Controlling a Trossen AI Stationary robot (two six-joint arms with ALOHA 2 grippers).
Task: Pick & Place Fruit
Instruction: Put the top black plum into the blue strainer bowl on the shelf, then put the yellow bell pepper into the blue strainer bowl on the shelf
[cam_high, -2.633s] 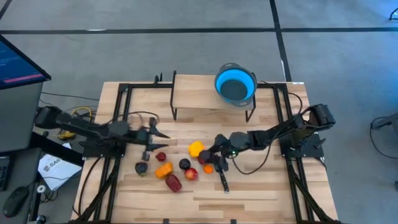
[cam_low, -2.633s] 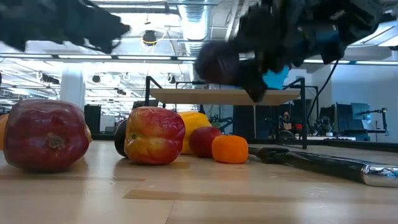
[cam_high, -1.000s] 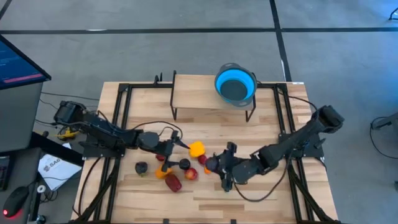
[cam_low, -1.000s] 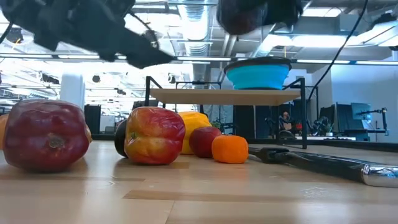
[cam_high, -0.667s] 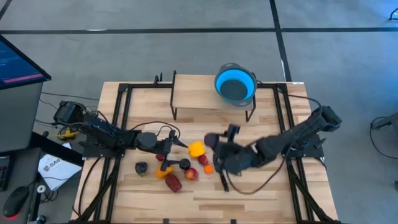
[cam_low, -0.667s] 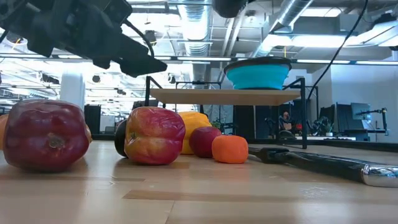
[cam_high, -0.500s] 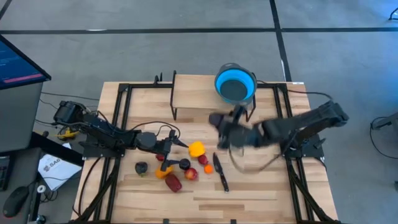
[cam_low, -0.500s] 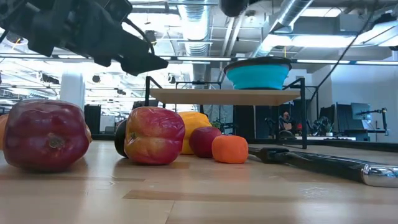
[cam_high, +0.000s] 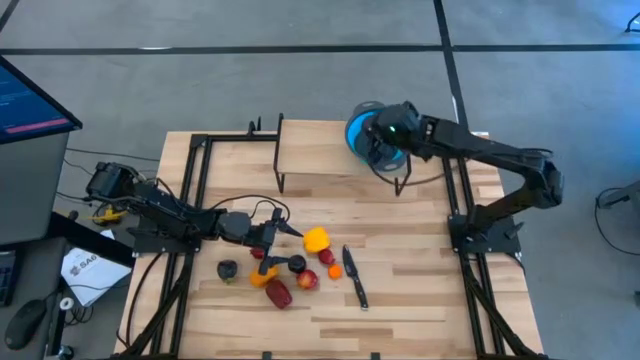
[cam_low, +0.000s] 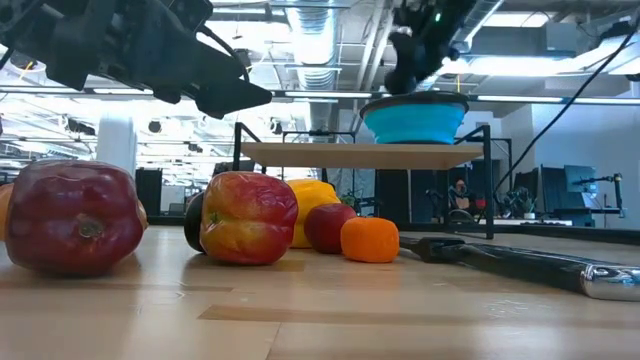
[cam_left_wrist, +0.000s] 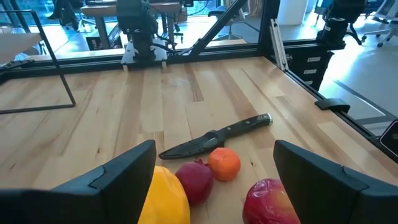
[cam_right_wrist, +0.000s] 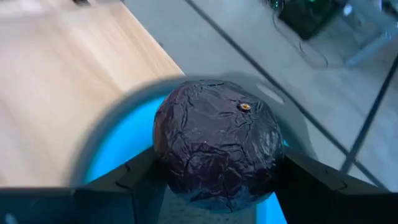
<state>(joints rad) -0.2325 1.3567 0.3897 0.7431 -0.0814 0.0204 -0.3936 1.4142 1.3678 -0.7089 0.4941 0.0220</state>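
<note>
Wrinkled dark purple fruit (cam_right_wrist: 217, 144) sat clamped across its middle in the right gripper (cam_high: 385, 140), above the blue bowl (cam_right_wrist: 121, 146) at twelve o'clock; probably light, rigid, slippery. Left gripper (cam_high: 283, 233) gaped wide over remaining fruit (cam_high: 315, 239).

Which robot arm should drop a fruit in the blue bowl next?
The right one. The right gripper already holds a dark purple fruit right above the blue bowl, while the left gripper is empty.
</note>
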